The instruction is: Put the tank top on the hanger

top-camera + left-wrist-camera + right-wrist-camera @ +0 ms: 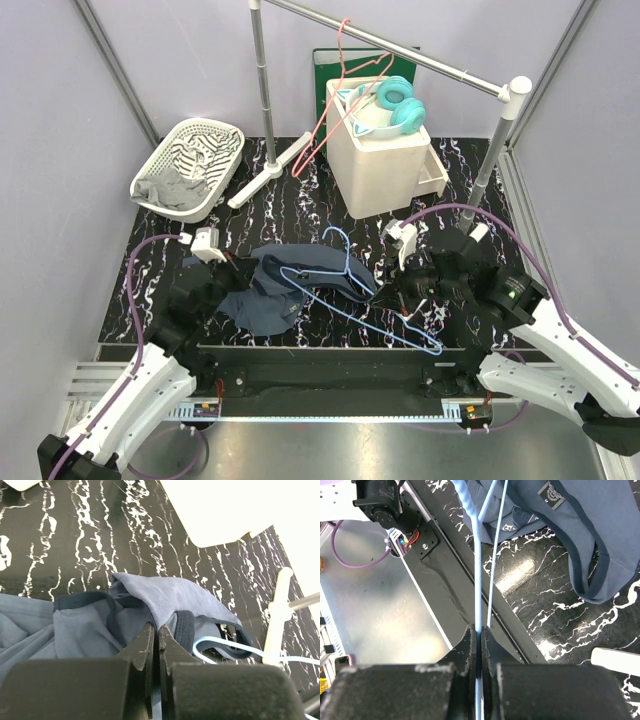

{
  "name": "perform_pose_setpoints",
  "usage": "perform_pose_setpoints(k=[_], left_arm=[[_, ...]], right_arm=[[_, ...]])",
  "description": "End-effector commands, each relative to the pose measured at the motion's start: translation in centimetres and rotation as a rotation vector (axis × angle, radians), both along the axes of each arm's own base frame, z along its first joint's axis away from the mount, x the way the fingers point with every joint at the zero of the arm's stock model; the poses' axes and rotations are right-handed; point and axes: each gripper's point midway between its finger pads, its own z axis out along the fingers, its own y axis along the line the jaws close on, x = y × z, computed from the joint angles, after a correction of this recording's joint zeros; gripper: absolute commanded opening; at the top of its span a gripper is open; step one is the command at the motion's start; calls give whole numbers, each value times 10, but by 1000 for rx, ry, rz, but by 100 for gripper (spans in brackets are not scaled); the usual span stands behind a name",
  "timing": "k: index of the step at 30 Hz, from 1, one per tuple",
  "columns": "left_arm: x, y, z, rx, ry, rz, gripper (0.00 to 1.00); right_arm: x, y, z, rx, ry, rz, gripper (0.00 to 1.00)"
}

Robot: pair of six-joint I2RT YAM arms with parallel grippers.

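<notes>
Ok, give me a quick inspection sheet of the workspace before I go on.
Surface: black white-veined table mat, no spills seen.
Job's things: dark navy cloth tank top crumpled mid-table; thin light-blue wire hanger overlapping it.
Clutter: white lattice basket holding grey cloth and striped cloth; white box with teal headphones; pink-red hanger on silver rail.
Grippers: left gripper shut on the tank top; right gripper shut on the light-blue hanger.
Cables: purple cables loop at both sides.
Surroundings: pale walls; green board behind the white box.
</notes>
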Motion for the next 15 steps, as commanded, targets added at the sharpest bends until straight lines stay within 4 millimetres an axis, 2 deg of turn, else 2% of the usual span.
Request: perform_pose_setpoints(k=[1,6,15], left_arm=[[-1,-10,27,-28,-62,-63,0],[-8,-22,35,-47,-67,-143,0],[-23,-38,62,-81,-103,-264,0]], right_arm=[[0,14,9,57,-36,58,0],[3,24,7,87,-40,85,0],[3,43,10,183,-39,131,0]])
